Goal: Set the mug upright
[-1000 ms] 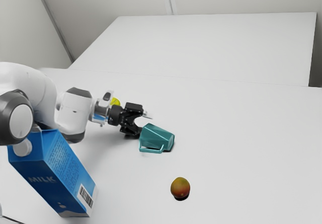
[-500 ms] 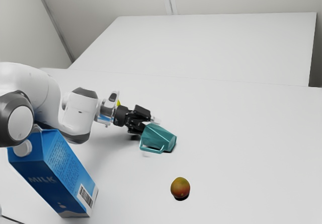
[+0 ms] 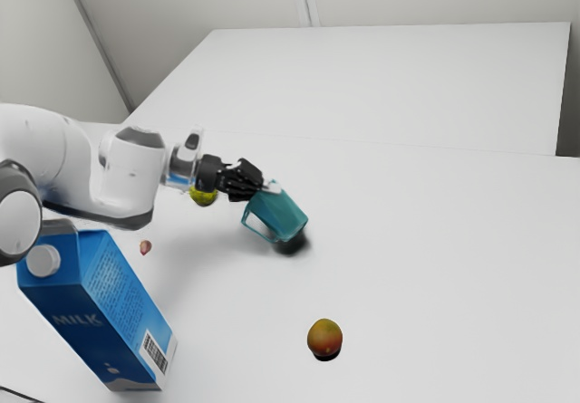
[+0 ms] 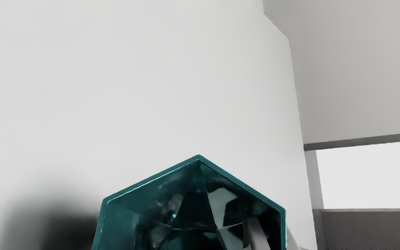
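Observation:
In the exterior view my gripper (image 3: 270, 188) is shut on the wall of the teal mug (image 3: 281, 213), at its rim. The mug hangs tilted above the table, its mouth toward my hand and its base pointing down toward the exterior view's right, with a shadow beneath. Its handle is on the side facing the exterior view's lower left. The wrist view looks into the six-sided mouth of the mug (image 4: 151, 211); there the gripper (image 4: 270, 225) has one finger inside the mug and the other outside, the wall between them.
A blue milk carton (image 3: 104, 312) stands on the table (image 3: 435, 267) at the exterior view's lower left. A reddish-yellow fruit (image 3: 324, 338) lies nearer the camera than the mug. A yellow ball (image 3: 203, 196) is beside the hand, and a small pinkish thing (image 3: 145, 247) lies near the carton.
My gripper has closed on the mug's wall and moved up, lifting the mug off the table and tilting its base downward. The arm's shift has uncovered the small pinkish thing and more of the yellow ball.

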Robot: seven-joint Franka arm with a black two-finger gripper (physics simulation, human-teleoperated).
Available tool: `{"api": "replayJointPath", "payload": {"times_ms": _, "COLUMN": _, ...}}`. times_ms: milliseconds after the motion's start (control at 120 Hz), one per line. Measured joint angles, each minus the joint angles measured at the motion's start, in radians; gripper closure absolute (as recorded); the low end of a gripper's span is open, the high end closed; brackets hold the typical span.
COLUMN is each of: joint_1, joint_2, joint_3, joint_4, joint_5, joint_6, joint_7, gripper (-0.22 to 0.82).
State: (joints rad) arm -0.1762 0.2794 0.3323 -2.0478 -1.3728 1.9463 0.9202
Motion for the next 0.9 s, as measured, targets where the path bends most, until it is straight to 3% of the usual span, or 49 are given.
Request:
{"api": "replayJointPath", "payload": {"times_ms": 200, "joint_1": -0.002, "joint_2": -0.014, "joint_3": 0.001, "joint_4": 0.137, "joint_5": 0.190, "joint_6": 0.019, "joint_7": -0.028, "gripper": 0.78}}
{"api": "replayJointPath", "payload": {"times_ms": 392, "joint_1": -0.033, "joint_2": 0.024, "joint_3": -0.044, "joint_4": 0.311, "joint_5": 0.731, "joint_6": 0.152, "joint_7": -0.075, "gripper": 0.79}}
{"api": "replayJointPath", "payload": {"times_ms": 633, "joint_1": -0.052, "joint_2": 0.108, "joint_3": -0.073, "joint_4": 0.307, "joint_5": 1.066, "joint_6": 0.478, "joint_7": -0.196, "gripper": 0.79}}
{"api": "replayJointPath", "payload": {"times_ms": 900, "joint_1": -0.057, "joint_2": 0.101, "joint_3": -0.086, "joint_4": 0.206, "joint_5": 1.107, "joint_6": 0.610, "joint_7": -0.346, "gripper": 0.79}}
